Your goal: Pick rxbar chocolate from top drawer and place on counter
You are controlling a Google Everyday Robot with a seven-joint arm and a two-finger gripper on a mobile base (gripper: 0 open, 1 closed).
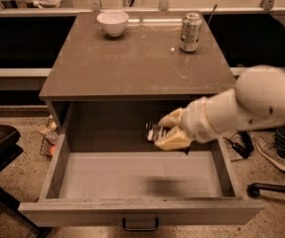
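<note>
holding snack bar point(152, 131), gripper point(162, 132) closed on it, hanging in drawer point(107, 180) near back, clear of floor. bar juts from fingertips, away from arm; long axis unclear. counter point(132, 68) above and behind: judged must rise past front edge.

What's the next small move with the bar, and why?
Probably lift straight up: the pincer grips the rxbar chocolate clear of the top drawer floor, but it sits below the counter edge, so it needs height before moving over the slab.
</note>
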